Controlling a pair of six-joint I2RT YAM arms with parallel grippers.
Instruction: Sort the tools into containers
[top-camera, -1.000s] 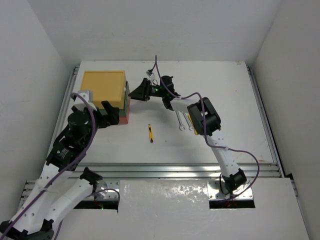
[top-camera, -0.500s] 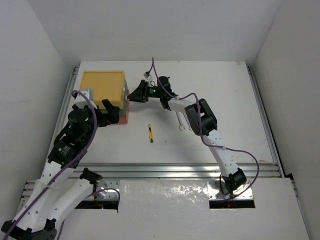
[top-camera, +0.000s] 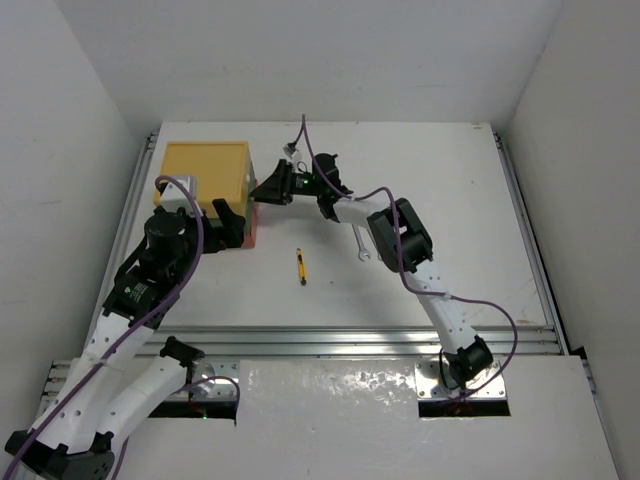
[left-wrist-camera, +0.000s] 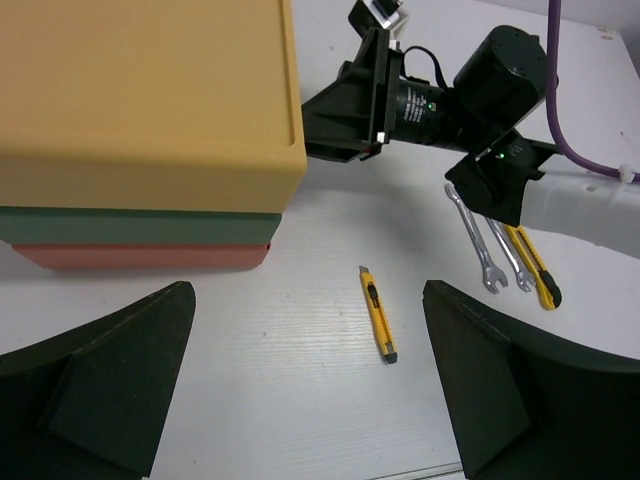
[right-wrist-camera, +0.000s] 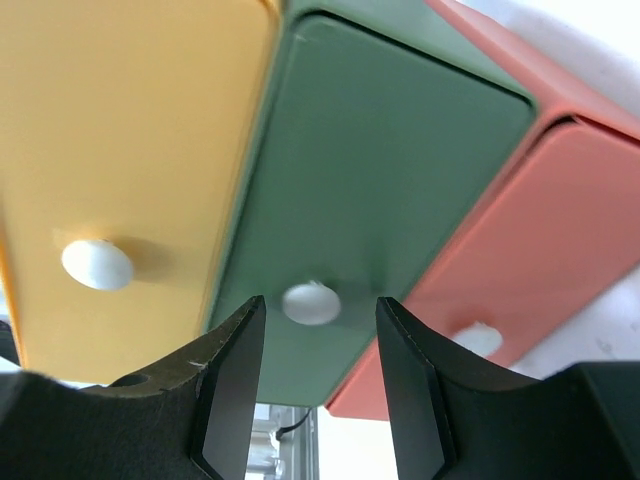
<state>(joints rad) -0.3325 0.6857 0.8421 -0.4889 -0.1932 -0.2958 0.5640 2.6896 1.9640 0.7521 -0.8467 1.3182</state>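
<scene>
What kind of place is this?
Probably a robot test lab: a left arm and right arm bolted to a white table, plain white walls around it, and drawer boxes with a few tools laid out.

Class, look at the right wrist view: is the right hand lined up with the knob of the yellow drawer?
No, the white knob framed by the right hand sits on the green drawer, the middle one.

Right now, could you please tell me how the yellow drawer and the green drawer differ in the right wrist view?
The yellow drawer tops the stack; the green drawer sits directly under it. The green drawer's knob lies inside the open right pincer, apparently untouched; the yellow drawer's knob lies outside it, off to one side. Both drawers carry a small round white knob on the front.
</scene>
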